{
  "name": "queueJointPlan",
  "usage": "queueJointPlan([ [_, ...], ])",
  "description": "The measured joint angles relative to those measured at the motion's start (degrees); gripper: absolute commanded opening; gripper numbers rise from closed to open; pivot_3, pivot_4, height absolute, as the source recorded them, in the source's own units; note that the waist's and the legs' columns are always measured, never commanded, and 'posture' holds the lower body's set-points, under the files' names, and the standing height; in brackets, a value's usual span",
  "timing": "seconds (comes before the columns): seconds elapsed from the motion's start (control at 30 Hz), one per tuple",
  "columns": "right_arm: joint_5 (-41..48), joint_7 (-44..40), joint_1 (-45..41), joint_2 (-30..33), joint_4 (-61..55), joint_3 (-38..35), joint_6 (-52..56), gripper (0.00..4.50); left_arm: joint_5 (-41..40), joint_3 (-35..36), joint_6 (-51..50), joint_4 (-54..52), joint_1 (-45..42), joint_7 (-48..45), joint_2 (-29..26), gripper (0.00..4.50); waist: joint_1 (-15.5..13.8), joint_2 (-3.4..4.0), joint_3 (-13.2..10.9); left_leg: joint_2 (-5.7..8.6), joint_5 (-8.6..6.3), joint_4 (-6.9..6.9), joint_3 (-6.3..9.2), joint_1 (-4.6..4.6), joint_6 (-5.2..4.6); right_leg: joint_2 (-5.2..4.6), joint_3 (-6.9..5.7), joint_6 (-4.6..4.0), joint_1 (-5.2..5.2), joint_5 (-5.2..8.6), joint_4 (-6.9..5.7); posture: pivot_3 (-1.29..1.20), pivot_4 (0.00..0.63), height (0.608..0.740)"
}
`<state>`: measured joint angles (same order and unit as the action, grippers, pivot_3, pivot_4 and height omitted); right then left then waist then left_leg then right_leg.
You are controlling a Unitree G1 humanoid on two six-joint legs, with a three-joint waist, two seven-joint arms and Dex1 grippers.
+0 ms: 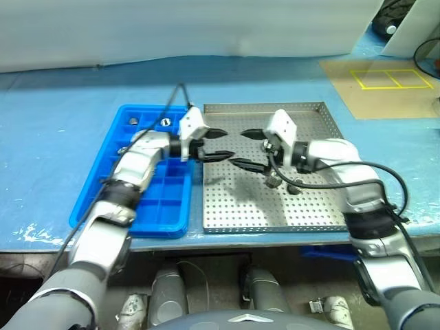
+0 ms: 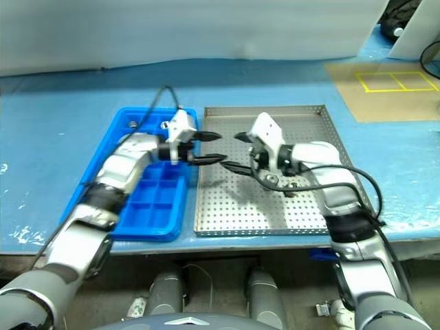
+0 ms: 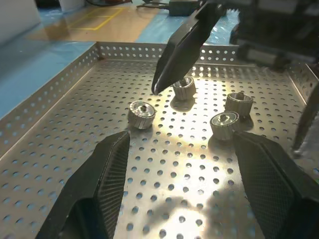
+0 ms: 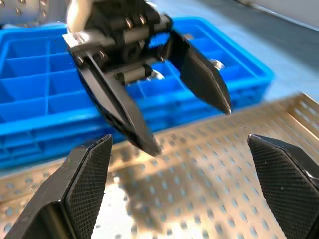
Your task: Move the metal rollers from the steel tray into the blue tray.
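Note:
Several metal rollers (image 3: 141,113) lie in a loose cluster on the perforated floor of the steel tray (image 1: 275,213). The blue tray (image 1: 165,206) sits just off its left side and holds a few small rollers (image 1: 166,122) in far compartments. My left gripper (image 1: 225,144) hovers over the steel tray's left part, pointing right, open and empty. My right gripper (image 1: 237,148) faces it from the right, open and empty, tips nearly meeting the left gripper's. Both hang above the floor. The rollers (image 1: 273,181) lie under my right forearm.
Both trays stand on a blue table near its front edge. A brown mat with yellow lines (image 1: 385,82) lies at the back right. A black cable (image 1: 168,103) loops over my left arm, another (image 1: 330,184) trails along my right forearm.

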<state>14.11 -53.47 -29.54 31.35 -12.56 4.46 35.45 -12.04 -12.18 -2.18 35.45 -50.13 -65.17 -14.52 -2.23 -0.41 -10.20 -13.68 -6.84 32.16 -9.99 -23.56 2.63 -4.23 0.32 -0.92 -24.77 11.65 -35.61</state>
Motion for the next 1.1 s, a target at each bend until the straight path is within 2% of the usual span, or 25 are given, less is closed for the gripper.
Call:
queueJointPlan([
  [0.13,1.94,3.87,4.79,2.30,-7.67,-3.84,5.45,4.50,3.50,-1.16,7.23,12.68,-5.23,-1.15,5.62,3.41,2.03,0.00,0.00,0.03,-0.19,0.11,-0.12,0.09,-0.31,0.00,0.24,0.10,0.06,-0.06,0.08,-0.62,0.150,0.740],
  [0.33,4.83,8.73,10.71,4.17,-16.59,-7.86,11.55,4.50,8.01,-1.75,14.11,25.28,-8.81,-4.07,8.28,3.41,4.80,0.03,0.02,0.07,-0.25,0.13,-0.18,0.35,-0.42,0.04,0.45,0.15,0.24,-0.07,0.15,-0.70,0.150,0.740],
  [0.57,7.14,12.71,14.74,5.30,-20.92,-10.23,14.45,4.50,11.65,-1.98,16.36,30.85,-9.50,-6.56,10.45,3.41,6.17,0.04,0.02,0.29,-0.48,0.28,-0.24,0.32,-0.79,0.00,0.64,0.20,0.48,-0.10,0.53,-0.71,0.150,0.740],
  [0.77,8.40,14.81,15.30,5.50,-21.95,-10.32,14.87,4.50,13.21,-0.59,16.75,34.72,-10.06,0.73,14.94,3.41,6.41,0.05,0.03,0.57,-0.71,0.30,-0.34,0.27,-1.16,-0.19,0.86,0.19,0.60,-0.12,0.89,-0.71,0.150,0.740],
  [1.1,9.48,16.22,16.12,6.80,-22.00,-10.31,15.23,4.50,17.05,0.29,16.69,38.31,-10.12,8.54,16.29,3.41,6.75,0.05,0.03,0.62,-0.73,0.29,-0.35,0.28,-1.19,-0.20,0.89,0.22,0.60,-0.10,0.92,-0.71,0.150,0.740],
])
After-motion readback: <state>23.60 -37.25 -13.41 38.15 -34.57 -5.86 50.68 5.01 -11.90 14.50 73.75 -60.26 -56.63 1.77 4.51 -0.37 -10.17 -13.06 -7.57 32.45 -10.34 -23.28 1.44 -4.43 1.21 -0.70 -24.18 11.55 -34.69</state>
